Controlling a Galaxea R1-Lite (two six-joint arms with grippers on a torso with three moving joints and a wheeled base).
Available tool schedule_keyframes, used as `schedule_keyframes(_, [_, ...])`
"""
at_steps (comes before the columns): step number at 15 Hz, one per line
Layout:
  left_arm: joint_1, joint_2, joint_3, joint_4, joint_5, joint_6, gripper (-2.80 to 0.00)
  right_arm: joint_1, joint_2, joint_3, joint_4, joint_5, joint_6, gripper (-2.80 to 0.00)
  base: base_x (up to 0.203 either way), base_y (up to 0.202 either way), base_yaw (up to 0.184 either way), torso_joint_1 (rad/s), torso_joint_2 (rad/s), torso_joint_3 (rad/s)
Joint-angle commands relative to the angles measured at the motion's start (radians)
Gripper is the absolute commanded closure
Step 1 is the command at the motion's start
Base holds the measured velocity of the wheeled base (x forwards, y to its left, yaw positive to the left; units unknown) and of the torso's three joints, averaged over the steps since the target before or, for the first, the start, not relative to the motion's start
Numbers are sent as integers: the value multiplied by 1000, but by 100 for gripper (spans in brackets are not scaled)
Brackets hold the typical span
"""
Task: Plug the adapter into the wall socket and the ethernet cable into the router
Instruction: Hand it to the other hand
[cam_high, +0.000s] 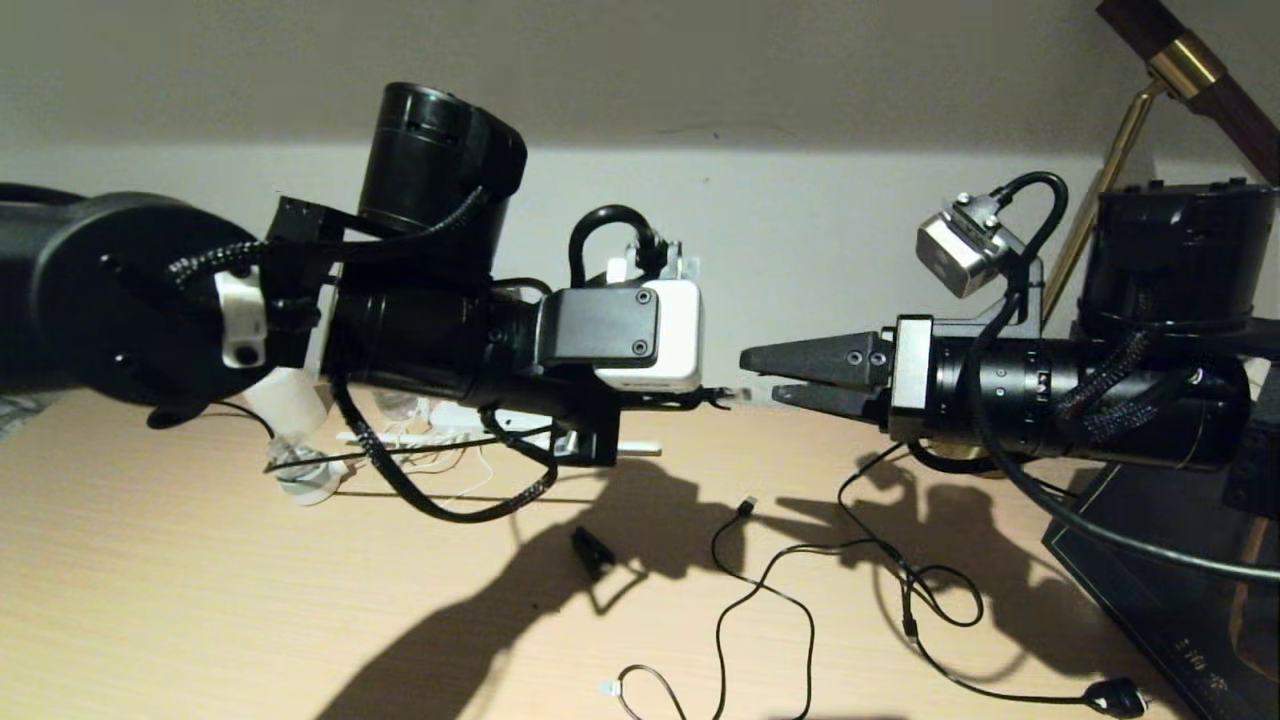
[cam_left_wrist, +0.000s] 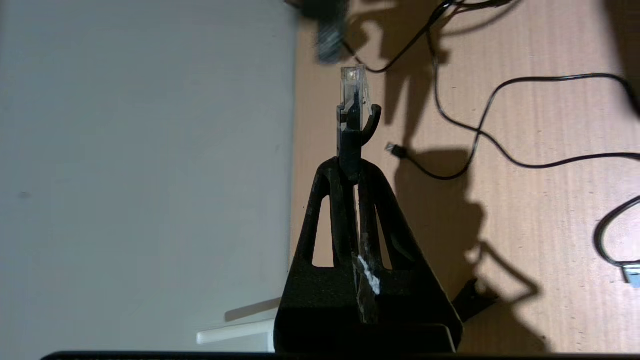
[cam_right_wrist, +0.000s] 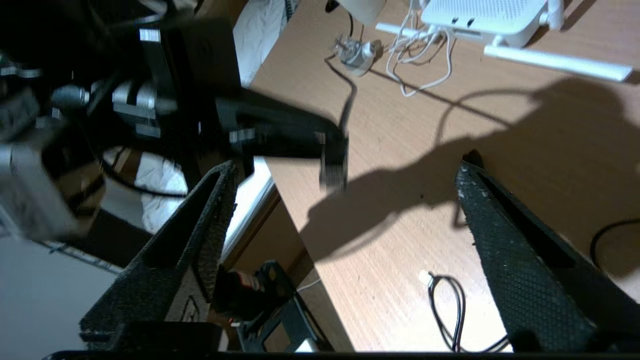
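My left gripper is shut on the black boot of the ethernet cable, held above the table. The cable's clear clip connector sticks out past the fingertips toward the right gripper. In the head view that connector hangs mid-air just in front of my right gripper, which is open and faces it with nothing between its fingers. The white router lies at the back left, with an antenna flat on the table. A tangle of thin white cord lies beside it. The adapter's cube and the wall socket are not visible.
A round base with a clear bulb sits at the left. A thin black USB cable, a black clip and a black plug with its cord lie on the wooden table. A dark box and brass stand are on the right.
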Motion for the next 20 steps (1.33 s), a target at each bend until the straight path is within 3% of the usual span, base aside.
schedule_keyframes(1, [-2, -7, 8, -17, -3, 5, 0, 17, 25, -17, -2, -20, 2, -280, 0, 0, 0, 0, 0, 0])
schedule_keyframes(14, [-3, -3, 34, -58, -13, 7, 0, 34, 45, -23, -2, -55, -2, -280, 0, 0, 0, 0, 0, 0])
schedule_keyframes(15, [-3, -3, 34, -60, -13, 8, 0, 34, 45, -23, -2, -55, -2, 0, 0, 0, 0, 0, 0, 0])
schedule_keyframes(20, [-3, -1, 36, -61, -13, 8, 0, 48, 45, -21, -2, -55, 6, 0, 0, 0, 0, 0, 0, 0])
